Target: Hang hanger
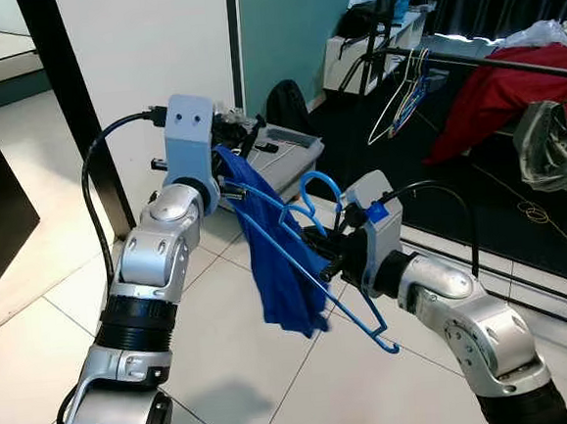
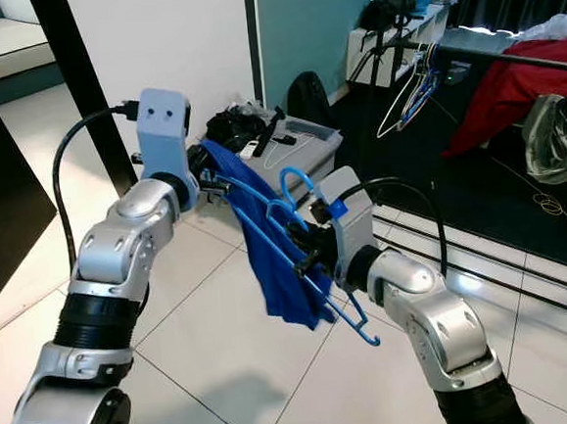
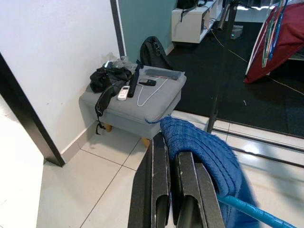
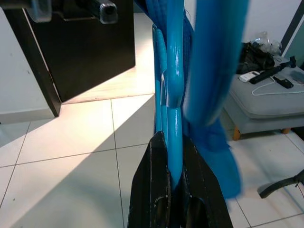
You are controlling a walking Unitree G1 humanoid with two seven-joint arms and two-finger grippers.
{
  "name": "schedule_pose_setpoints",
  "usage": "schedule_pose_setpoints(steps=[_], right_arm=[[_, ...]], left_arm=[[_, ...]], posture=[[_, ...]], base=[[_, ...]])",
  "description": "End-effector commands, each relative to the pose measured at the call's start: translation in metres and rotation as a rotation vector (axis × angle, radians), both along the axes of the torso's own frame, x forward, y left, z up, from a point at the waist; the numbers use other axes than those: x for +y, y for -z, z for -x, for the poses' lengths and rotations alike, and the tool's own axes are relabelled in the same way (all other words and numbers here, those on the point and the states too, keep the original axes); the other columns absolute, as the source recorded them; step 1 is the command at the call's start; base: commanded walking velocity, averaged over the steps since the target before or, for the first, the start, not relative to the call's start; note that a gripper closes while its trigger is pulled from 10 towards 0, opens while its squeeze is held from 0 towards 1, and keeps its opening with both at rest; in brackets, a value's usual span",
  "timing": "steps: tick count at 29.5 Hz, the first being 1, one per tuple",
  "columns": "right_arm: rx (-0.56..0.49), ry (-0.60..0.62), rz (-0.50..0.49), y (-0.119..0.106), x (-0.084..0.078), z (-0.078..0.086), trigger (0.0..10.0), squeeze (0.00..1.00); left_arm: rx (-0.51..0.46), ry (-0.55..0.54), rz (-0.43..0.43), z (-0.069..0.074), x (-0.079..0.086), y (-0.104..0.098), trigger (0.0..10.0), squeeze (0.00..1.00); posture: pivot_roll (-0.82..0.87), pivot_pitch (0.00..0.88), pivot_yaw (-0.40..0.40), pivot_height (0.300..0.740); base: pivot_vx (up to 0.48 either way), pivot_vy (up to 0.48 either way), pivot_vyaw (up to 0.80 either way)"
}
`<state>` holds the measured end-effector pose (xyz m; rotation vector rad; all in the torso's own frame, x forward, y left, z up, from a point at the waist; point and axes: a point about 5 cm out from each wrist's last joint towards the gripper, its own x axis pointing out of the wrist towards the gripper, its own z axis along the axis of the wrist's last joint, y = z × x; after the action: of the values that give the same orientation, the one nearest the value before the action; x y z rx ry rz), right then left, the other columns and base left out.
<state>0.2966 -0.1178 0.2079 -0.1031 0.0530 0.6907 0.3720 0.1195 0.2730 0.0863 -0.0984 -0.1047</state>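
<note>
My left gripper (image 1: pixel 229 172) is up at chest height with its fingers (image 3: pixel 161 190) pressed together, and the blue knitted garment (image 1: pixel 278 262) is draped over them; I cannot tell whether any cloth is pinched between them or merely lies across their top. The garment hangs from there down over the white tiled floor (image 1: pixel 227 374), behind the blue hanger (image 1: pixel 337 267), whose hook curls upward between my two arms.

My right gripper (image 1: pixel 318 249) is clamped on the hanger's blue wire, the strand running straight up from between its fingers (image 4: pixel 159 185) in the right wrist view. So the hanger is in the air, carried between both arms, not yet on any rail.

Beyond my left arm stands a grey footstool (image 3: pixel 142 102) against the wall, littered with a remote and black gear. Farther right, well apart from me, is the clothes rail (image 1: pixel 492 58) with white hangers (image 1: pixel 402 99) and a red garment (image 1: pixel 510 96) on it.

To do this well, I judge I should keep the right grip firm, get the cloth onto the hanger before letting it slip off the left fingers, and turn the hook toward the rail before approaching.
</note>
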Motion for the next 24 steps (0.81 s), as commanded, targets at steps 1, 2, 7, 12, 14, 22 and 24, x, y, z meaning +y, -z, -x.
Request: schedule_pose_setpoints(steps=[1, 2, 7, 12, 14, 22, 24], right_arm=[[0.010, 0.018, 0.009, 0.001, -0.004, -0.001, 10.0, 0.00], [0.017, -0.005, 0.034, 0.003, -0.005, 0.002, 10.0, 0.00], [0.037, -0.062, 0.082, 0.009, -0.004, 0.008, 10.0, 0.00], [0.038, -0.078, 0.080, 0.008, -0.003, 0.010, 10.0, 0.00], [0.036, -0.081, 0.079, 0.008, -0.002, 0.010, 10.0, 0.00], [0.014, -0.084, 0.060, 0.003, -0.003, 0.009, 10.0, 0.00], [0.005, -0.095, 0.052, 0.000, -0.004, 0.010, 10.0, 0.00]], left_arm=[[-0.001, -0.019, -0.003, 0.002, 0.001, 0.001, 10.0, 0.00], [-0.001, -0.021, -0.003, 0.002, 0.001, 0.001, 10.0, 0.00], [0.003, -0.012, -0.006, 0.003, -0.001, 0.001, 10.0, 0.00], [0.009, -0.006, -0.012, 0.004, -0.002, 0.002, 10.0, 0.00], [0.010, -0.005, -0.014, 0.004, -0.002, 0.002, 10.0, 0.00], [0.011, 0.000, -0.041, 0.003, -0.002, 0.004, 10.0, 0.00], [0.016, 0.006, -0.051, 0.003, -0.003, 0.005, 10.0, 0.00]], posture=[[-0.08, 0.045, -0.014, 0.740], [-0.08, 0.048, -0.015, 0.740], [-0.08, 0.047, -0.015, 0.740], [-0.08, 0.047, -0.015, 0.740], [-0.08, 0.047, -0.015, 0.740], [-0.08, 0.041, -0.014, 0.740], [-0.08, 0.041, -0.014, 0.740]], base=[[0.000, 0.000, 0.00], [0.000, 0.000, 0.00], [0.000, 0.000, 0.00], [0.000, 0.000, 0.00], [0.000, 0.000, 0.00], [0.000, 0.000, 0.00], [0.000, 0.000, 0.00]])
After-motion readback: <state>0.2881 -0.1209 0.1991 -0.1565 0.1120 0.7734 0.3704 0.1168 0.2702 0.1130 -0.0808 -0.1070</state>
